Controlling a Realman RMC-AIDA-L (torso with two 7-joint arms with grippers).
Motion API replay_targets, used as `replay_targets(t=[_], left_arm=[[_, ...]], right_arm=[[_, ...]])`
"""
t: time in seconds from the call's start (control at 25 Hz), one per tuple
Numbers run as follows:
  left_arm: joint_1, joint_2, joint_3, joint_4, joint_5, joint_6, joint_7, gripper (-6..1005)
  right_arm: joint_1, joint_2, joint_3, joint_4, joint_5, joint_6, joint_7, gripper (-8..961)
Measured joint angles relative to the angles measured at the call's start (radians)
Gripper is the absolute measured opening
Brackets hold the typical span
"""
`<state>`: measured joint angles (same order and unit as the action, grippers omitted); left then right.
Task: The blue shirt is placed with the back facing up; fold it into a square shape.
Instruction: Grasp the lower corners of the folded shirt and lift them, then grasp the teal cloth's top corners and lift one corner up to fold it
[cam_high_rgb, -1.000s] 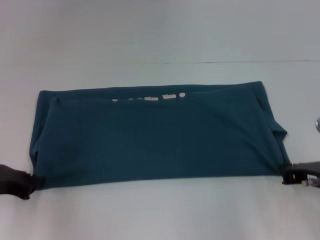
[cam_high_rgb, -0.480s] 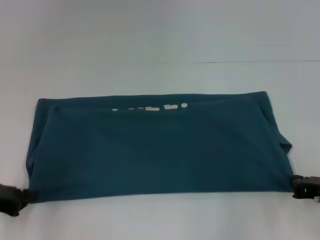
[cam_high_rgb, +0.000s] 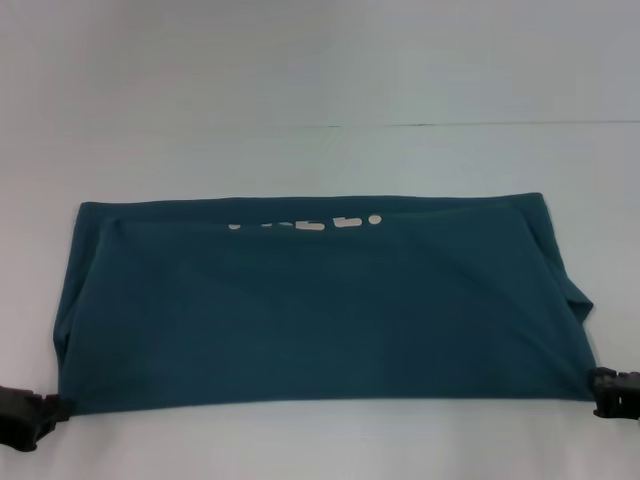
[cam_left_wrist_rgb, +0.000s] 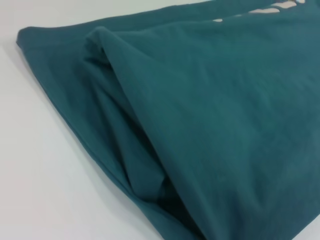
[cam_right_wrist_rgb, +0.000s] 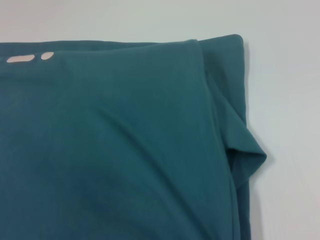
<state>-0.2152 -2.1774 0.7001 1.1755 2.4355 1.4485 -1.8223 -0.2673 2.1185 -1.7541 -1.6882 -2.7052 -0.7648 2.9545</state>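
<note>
You have the blue shirt (cam_high_rgb: 320, 300) lying flat as a wide band across the middle of the counter (cam_high_rgb: 320, 70), its long folded edge running along the counter's near edge. White marks (cam_high_rgb: 305, 224) show through near the far edge of the cloth.

Your left hand (cam_high_rgb: 55, 408) sits at the shirt's near-left corner and your right hand (cam_high_rgb: 597, 385) at its near-right corner. Each looks clenched on its corner, though both sit at the rim of the head view.

Expect the shirt to handle as light, limp knit: it will sag, stretch and drag on the counter, and layers may slide over one another. Take it by corners or along a folded edge, pinching all layers together, and keep both corners level so the band does not skew.

The head view gives you the whole outline and both hands. The left wrist view adds what it misses: loose layers bunched into a soft pocket (cam_left_wrist_rgb: 135, 170) at the left end. The right wrist view shows the tucked sleeve (cam_right_wrist_rgb: 245, 155) poking out past the top layer at the right end, which you would want squared before the next fold.
</note>
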Motion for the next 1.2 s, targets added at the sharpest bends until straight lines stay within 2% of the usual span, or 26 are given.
replay_targets(t=[0.24,0.64,0.88,1.08,1.2], left_arm=[[0.002,0.001,-0.001,0.001,-0.013,0.006,0.004,44],[-0.006,0.003,-0.001,0.003,-0.024,0.006,-0.001,44],[-0.016,0.005,-0.001,0.012,-0.024,0.006,-0.005,45],[-0.018,0.006,-0.002,0.012,-0.024,0.006,-0.005,45],[-0.020,0.007,-0.003,0.013,-0.025,0.006,-0.006,45]], right_arm=[[0.007,-0.003,-0.007,0.000,0.003,-0.003,-0.001,17],[0.085,-0.016,0.044,-0.003,0.009,-0.081,0.011,41],[0.134,-0.017,0.098,-0.011,-0.001,-0.064,0.012,258],[0.201,-0.020,0.100,-0.004,0.005,-0.062,0.003,510],[0.285,-0.021,0.078,0.039,0.014,-0.058,-0.005,512]])
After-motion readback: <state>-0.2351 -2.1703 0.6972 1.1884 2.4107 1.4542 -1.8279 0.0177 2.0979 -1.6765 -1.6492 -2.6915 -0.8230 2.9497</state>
